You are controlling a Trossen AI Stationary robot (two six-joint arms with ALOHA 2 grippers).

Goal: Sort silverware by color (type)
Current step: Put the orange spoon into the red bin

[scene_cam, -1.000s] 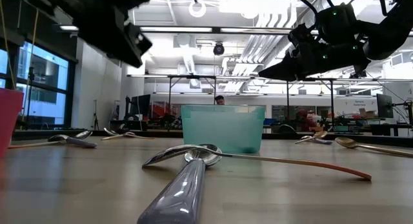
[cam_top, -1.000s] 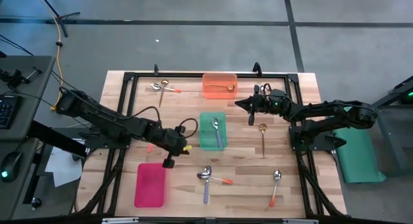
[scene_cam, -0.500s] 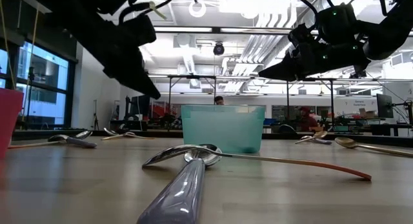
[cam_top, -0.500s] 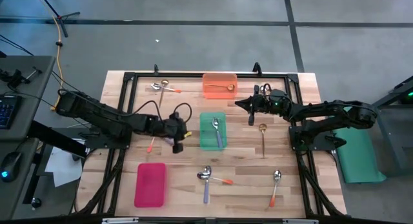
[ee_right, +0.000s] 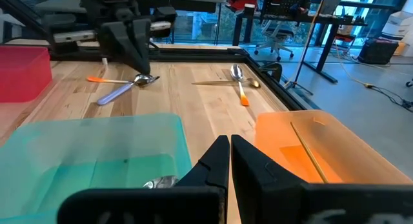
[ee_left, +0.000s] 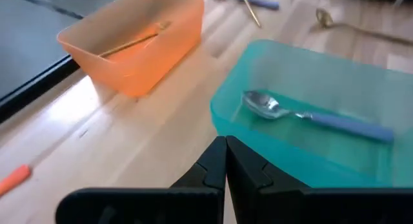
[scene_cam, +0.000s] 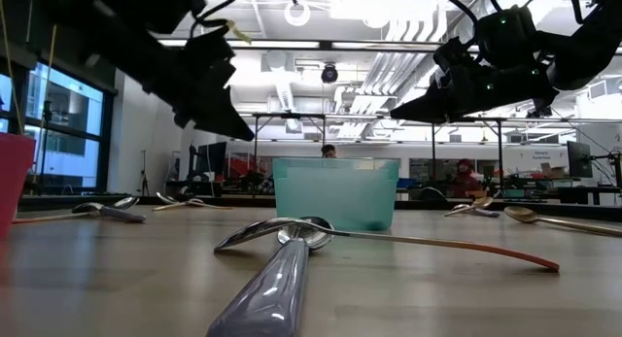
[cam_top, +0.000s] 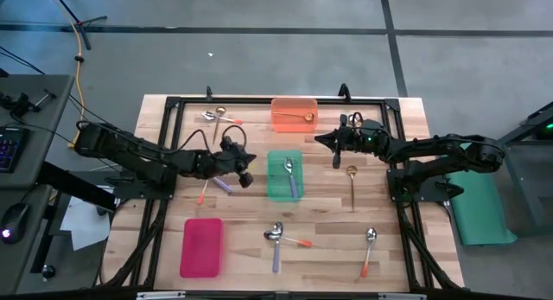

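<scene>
Swung from the red tray toward the green tray [cam_top: 278,193], left gripper [cam_top: 247,168] hovers closed, empty.

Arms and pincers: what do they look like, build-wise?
Both arms are black and jointed, with loose black cables looping beside them. The left pincer and right pincer end in dark wedge-shaped fingers. The right arm shows a small green light near its wrist.

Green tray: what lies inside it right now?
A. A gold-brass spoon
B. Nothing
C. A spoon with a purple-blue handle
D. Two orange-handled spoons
C: the green tray holds one spoon with a purple-blue handle, its shiny bowl plain in the left wrist view; the high view shows the same single spoon.
</scene>
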